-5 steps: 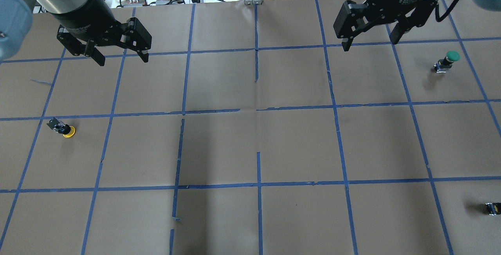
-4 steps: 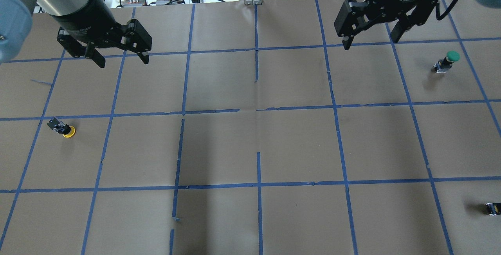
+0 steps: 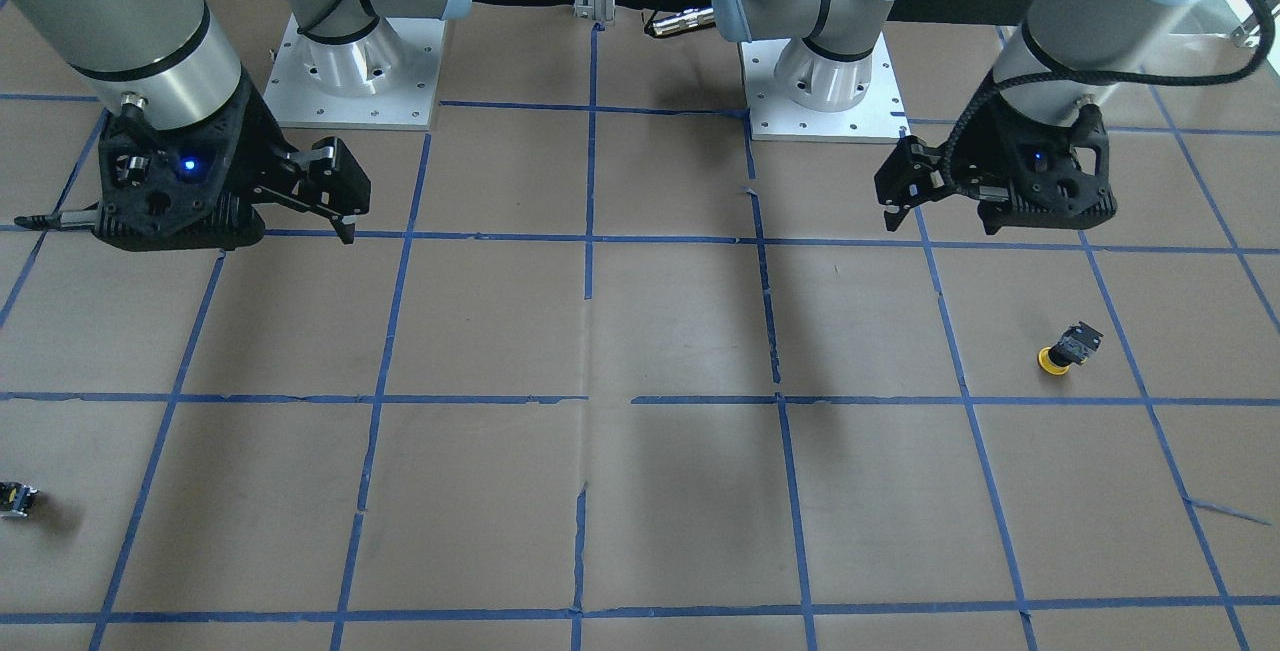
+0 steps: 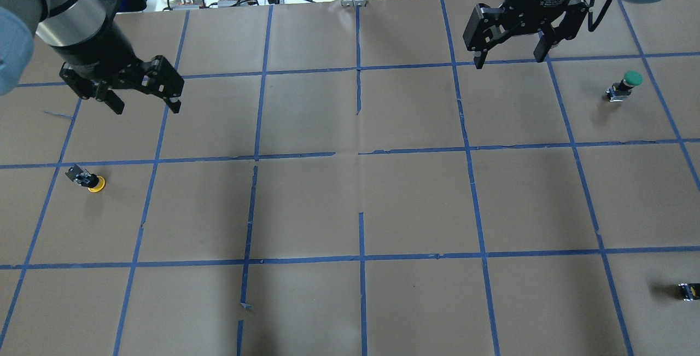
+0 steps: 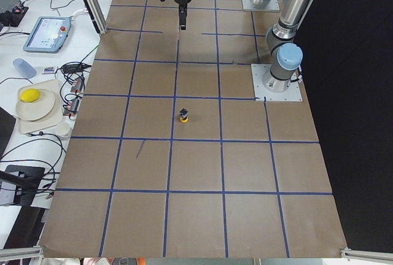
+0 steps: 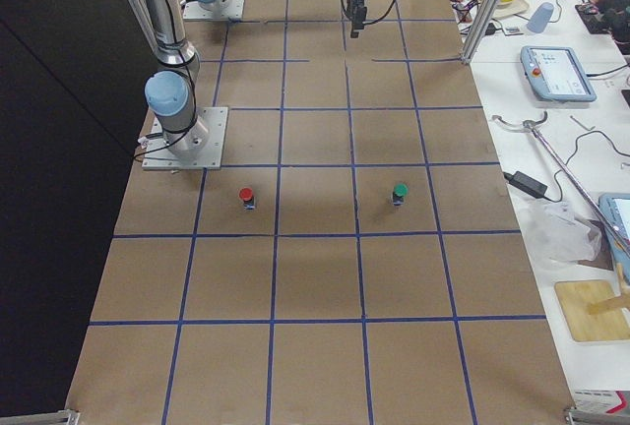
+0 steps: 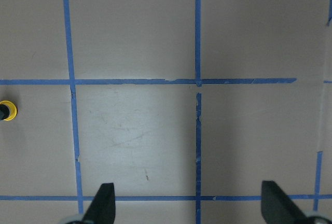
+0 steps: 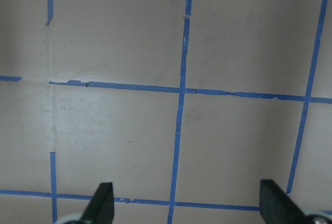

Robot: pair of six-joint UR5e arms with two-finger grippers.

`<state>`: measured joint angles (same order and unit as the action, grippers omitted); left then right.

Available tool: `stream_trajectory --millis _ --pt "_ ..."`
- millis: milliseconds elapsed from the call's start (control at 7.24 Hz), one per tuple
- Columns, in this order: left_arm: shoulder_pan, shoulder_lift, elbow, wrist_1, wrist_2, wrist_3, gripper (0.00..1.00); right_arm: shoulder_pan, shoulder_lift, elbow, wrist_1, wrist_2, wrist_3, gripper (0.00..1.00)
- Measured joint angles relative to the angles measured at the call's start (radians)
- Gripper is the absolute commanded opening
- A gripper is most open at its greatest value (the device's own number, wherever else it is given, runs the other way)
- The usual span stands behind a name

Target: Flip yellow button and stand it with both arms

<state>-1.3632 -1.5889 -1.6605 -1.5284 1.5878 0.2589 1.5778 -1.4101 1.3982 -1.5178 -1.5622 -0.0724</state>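
the left gripper hangs in the upper left of the overhead view, fingers spread wide with nothing between them, above the brown paper table marked with blue tape lines. the yellow button sits lower down near the left edge, well apart from that gripper. the right gripper hangs at the upper right, equally wide and empty. a green button stands to its right, and a tiny black part lies at the lower right edge.

in the front-facing view the yellow button is at centre right, below the left gripper, its cap toward the lower left.

in the left side view it sits mid-frame, yellow cap down on the paper and dark body up.

the right side view shows a red button left of the green button, well apart.

the left wrist view catches the yellow cap at its left edge, with both fingertips far apart at the bottom.

the right wrist view shows blue tape lines between wide-set fingertips.
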Motion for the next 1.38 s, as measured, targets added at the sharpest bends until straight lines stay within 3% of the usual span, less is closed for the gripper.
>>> stream_trajectory --millis 415,829,1106,1382 --pt "0.228 -0.065 -0.151 0.236 0.005 0.375 0.99 -0.004 0.030 -0.046 -0.094 0.009 0.002 1.00" --pt "0.408 -0.212 -0.180 0.482 0.008 0.742 0.99 -0.005 0.029 -0.057 -0.108 0.016 0.001 1.00" --pt "0.454 -0.295 -0.192 0.553 0.001 0.902 0.99 -0.017 0.013 -0.052 -0.096 0.003 0.004 1.00" --pt "0.460 -0.320 -0.235 0.580 -0.001 0.937 0.96 -0.024 -0.014 -0.007 -0.058 0.002 0.006 1.00"
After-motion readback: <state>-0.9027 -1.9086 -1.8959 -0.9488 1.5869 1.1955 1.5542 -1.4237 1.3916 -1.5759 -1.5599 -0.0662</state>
